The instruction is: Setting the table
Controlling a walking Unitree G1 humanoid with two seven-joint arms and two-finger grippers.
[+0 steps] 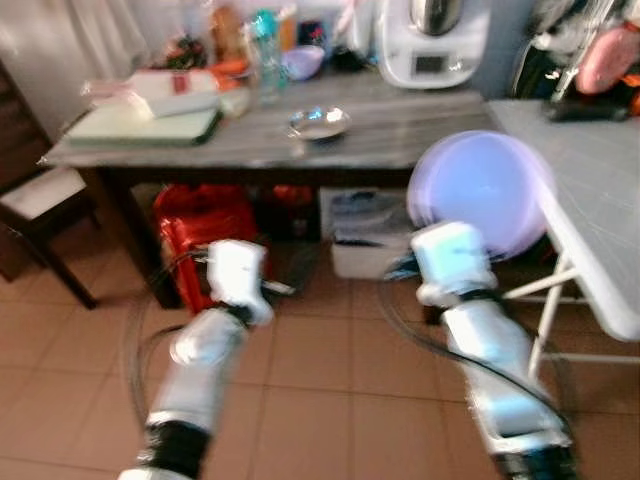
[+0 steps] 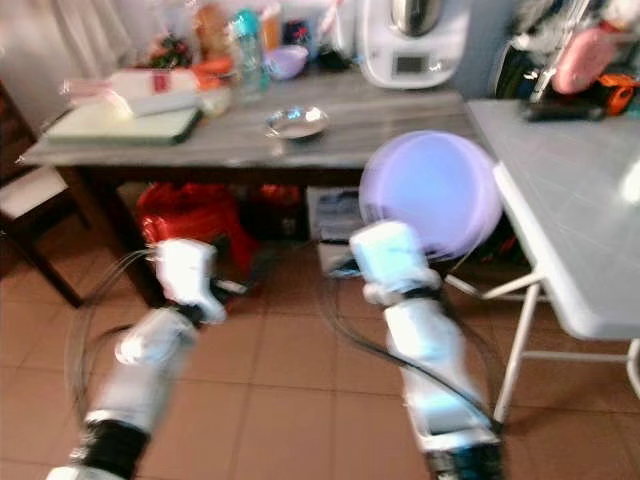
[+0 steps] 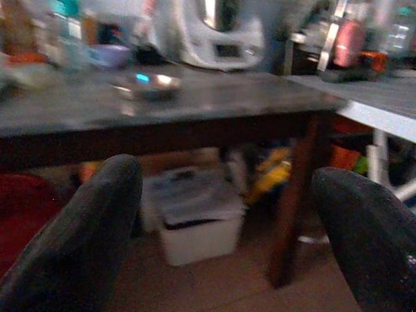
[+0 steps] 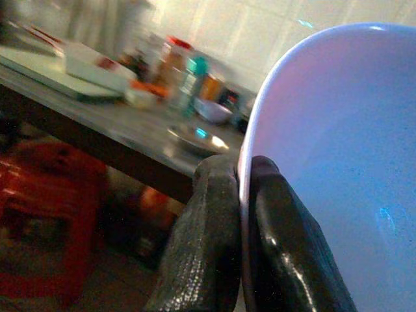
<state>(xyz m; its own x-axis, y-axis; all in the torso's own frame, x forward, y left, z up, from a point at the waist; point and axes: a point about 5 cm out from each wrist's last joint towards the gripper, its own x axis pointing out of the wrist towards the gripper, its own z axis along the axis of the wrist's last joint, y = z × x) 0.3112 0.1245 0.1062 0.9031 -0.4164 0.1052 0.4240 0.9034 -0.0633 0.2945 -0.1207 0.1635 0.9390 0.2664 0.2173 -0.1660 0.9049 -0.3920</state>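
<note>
A pale lilac plate (image 1: 480, 190) stands on edge in the air between the two tables, with my right gripper (image 4: 242, 195) shut on its rim; the two black fingers (image 4: 201, 247) pinch the edge from both sides. My left gripper (image 3: 227, 214) is open and holds nothing, its arm (image 1: 225, 300) stretched forward just above table height in front of the dark table (image 1: 390, 140). A small metal dish (image 1: 319, 122) lies on that table. The head views are blurred.
The dark table carries a white kitchen machine (image 1: 432, 40), bottles, a small bowl and a tray with a box. A white folding table (image 1: 590, 180) stands at the right. Under the dark table are a red stool (image 1: 200, 225) and a white bin (image 3: 195, 221). A chair (image 1: 45, 200) stands at the left.
</note>
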